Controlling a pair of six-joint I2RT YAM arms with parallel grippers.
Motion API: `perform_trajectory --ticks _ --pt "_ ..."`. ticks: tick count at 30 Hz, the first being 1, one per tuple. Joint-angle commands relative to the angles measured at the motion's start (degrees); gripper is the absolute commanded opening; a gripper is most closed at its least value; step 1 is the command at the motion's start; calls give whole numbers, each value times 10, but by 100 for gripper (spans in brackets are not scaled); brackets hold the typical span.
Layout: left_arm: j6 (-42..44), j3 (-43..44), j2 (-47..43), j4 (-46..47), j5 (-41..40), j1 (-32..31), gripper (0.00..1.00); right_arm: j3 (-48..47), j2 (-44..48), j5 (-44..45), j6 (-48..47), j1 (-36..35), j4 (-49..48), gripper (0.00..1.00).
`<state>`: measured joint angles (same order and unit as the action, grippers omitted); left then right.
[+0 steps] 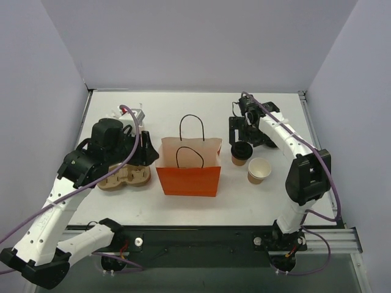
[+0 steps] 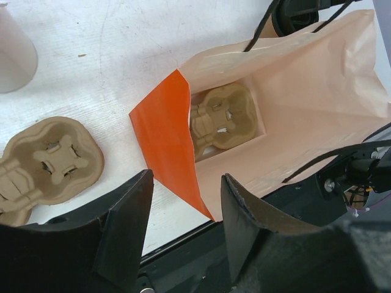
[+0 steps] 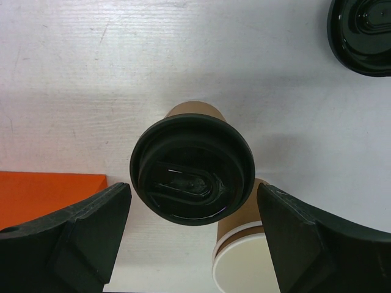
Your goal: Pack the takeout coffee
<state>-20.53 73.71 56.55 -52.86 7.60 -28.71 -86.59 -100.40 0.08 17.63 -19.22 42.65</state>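
The takeout coffee (image 1: 241,152) stands upright on the worktop (image 1: 183,104), just beside the orange bag (image 1: 189,174) at about 3 o'clock from it, its long axis vertical and its black lid facing up. The right claw (image 1: 243,139) is much the nearer one: in the top view it sits at 12 o'clock of the cup, close above it. In the right wrist view the black lid (image 3: 192,169) lies almost squarely between the two fingers (image 3: 79,229), one at 9 o'clock of it and one at 3 o'clock. That claw is spread wide and holds nothing, with clear daylight between each finger and the lid's rim. So the grasp seems to turn on coming down along the cup's own axis and pinching across it below the lid. The unlidded cup (image 3: 244,265) crowds in at about 5 o'clock of the lidded one in that view, close enough that the finger on that side could catch it. From there the bag's mouth lies toward 9 o'clock. The left claw (image 2: 186,180) hovers at the bag's left side, moderately apart and empty, looking down into the mouth, where a pulp cup carrier (image 2: 223,119) lies on the bottom.
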Motion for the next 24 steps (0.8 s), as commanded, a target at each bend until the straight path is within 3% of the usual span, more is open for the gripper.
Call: perform_trajectory --ticks 1,17,24 --pt "1 32 -10 -13 -18 1 58 12 -14 38 6 -4 12 87" --pt "-5 35 -27 -27 -46 1 59 34 -26 26 6 -6 8 79" --pt "-5 37 -25 -30 -47 1 59 31 -16 33 7 -7 10 69"
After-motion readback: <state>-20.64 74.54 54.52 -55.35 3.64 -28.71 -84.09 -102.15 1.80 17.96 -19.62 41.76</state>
